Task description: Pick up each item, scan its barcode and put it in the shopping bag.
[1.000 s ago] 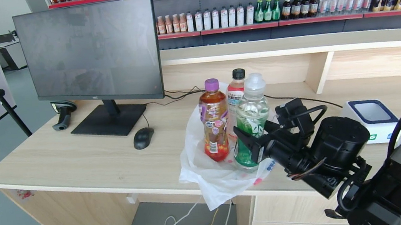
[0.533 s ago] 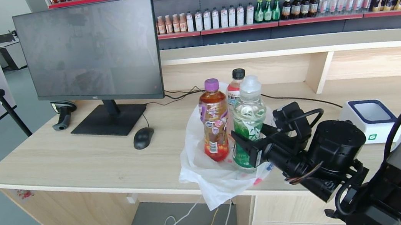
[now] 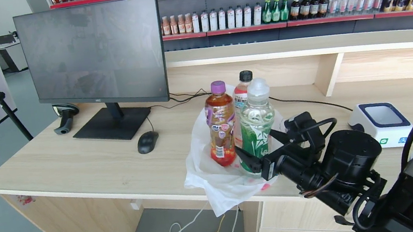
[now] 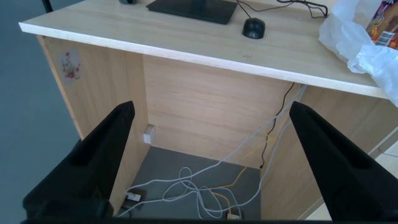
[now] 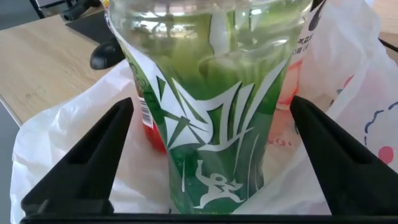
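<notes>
Three bottles stand together in the white shopping bag (image 3: 215,182) spread on the counter. They are a clear bottle with a green label (image 3: 257,125), a tea bottle with a purple cap (image 3: 221,124) and a red-labelled bottle with a black cap (image 3: 242,87). My right gripper (image 3: 259,145) is open, its fingers wide on either side of the green-label bottle (image 5: 217,112) near its base without touching it. My left gripper (image 4: 211,112) is open and holds nothing, low in front of the counter. The bag (image 4: 354,37) lies at the counter's edge.
A white barcode scanner box (image 3: 385,122) sits on the counter to the right of the bag. A monitor (image 3: 92,55), a mouse (image 3: 147,141) and a handheld scanner (image 3: 65,118) stand to the left. Cables lie on the floor under the counter (image 4: 205,193).
The green-label bottle came slightly left and down among the other bottles. My right gripper then opened and sank a little lower around it.
</notes>
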You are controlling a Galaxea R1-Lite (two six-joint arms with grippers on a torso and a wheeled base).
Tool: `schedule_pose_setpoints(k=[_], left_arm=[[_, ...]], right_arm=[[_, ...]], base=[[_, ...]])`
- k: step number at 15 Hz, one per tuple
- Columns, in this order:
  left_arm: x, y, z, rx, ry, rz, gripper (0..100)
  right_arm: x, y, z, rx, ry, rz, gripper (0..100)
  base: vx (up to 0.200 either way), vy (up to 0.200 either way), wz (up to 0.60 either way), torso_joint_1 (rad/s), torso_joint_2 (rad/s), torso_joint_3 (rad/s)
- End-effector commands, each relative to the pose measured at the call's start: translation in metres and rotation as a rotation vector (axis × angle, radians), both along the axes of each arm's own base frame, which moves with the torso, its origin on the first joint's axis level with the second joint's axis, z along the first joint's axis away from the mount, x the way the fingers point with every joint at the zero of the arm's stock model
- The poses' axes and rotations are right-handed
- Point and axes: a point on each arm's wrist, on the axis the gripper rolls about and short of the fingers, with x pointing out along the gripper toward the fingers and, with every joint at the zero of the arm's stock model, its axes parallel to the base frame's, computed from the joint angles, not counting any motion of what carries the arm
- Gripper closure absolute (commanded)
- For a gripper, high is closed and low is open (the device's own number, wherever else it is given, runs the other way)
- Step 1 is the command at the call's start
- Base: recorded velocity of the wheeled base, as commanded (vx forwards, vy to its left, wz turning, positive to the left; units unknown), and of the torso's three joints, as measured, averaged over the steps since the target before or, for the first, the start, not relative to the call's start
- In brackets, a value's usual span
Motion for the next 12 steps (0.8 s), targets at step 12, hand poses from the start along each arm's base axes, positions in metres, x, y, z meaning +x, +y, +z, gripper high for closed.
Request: schedule_pose_setpoints(k=[12], left_arm=[[0.0, 0.0, 0.0, 0.0, 0.002, 0.001, 0]], right_arm=[[-0.154, -0.113, 0.053, 0.006, -0.096, -0.01, 0]], base=[[0.0, 0.0, 0.0, 0.0, 0.0, 0.0]])
